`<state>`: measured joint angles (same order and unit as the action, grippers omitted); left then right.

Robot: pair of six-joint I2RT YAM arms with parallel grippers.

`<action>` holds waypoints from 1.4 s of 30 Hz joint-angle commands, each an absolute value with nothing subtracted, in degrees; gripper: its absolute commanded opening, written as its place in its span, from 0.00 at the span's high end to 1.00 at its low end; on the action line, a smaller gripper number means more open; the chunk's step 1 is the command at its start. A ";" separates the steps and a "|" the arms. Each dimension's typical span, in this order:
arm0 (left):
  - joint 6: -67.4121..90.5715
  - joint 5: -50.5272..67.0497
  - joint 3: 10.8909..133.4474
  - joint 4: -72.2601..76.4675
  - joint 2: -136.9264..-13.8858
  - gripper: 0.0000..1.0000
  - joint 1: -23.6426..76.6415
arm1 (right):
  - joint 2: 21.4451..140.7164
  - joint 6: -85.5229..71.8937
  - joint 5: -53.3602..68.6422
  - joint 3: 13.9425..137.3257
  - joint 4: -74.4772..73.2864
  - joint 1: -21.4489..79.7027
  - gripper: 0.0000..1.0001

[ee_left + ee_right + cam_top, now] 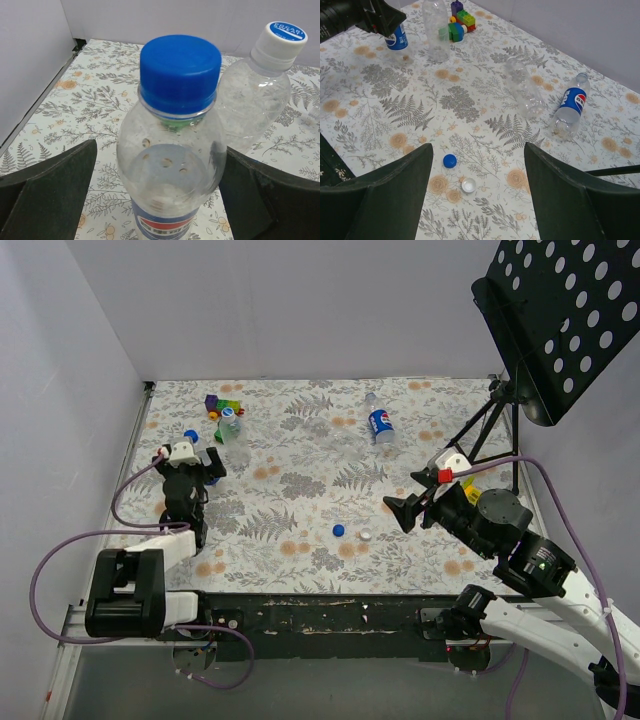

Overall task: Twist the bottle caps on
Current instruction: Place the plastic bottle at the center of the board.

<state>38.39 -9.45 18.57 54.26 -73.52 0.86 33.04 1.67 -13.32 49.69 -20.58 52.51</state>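
Note:
An upright Pepsi-labelled bottle with a blue cap on its neck stands between the fingers of my left gripper. The jaws are open, with a gap on each side of the bottle. Just behind it stands a clear bottle with a white cap. My right gripper hangs open over the table, holding nothing. Below it lie a loose blue cap and a loose white cap. An uncapped Pepsi bottle and a clear bottle lie on their sides further back.
Coloured toy blocks sit at the back left, close to the two upright bottles. A black music stand overhangs the right side, and its tripod legs reach onto the table. Walls close the left and back edges.

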 commanded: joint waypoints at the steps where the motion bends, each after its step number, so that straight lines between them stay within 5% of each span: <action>1: 40.16 -12.65 18.28 49.49 -69.09 0.02 0.70 | 32.43 0.62 -10.64 49.39 -20.13 52.21 0.19; 14: 51.40 -11.78 21.96 22.37 -51.96 0.02 1.32 | 36.82 -2.90 -8.62 50.71 -25.04 52.29 0.15; 27: 67.16 -19.61 37.69 -20.37 -34.90 0.02 6.41 | 61.32 -6.24 -2.14 60.46 -31.29 48.01 0.04; 31: 64.42 -17.06 39.55 -24.51 -31.39 0.02 8.43 | 70.20 -7.20 7.98 65.82 -29.72 40.79 0.04; 42: 60.21 -5.01 32.45 -15.66 -22.25 0.02 14.14 | 95.25 3.50 7.92 85.85 -27.43 30.59 0.09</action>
<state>62.74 -8.86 36.32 -19.20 -24.88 12.49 87.37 -0.99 8.43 78.70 -28.56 35.48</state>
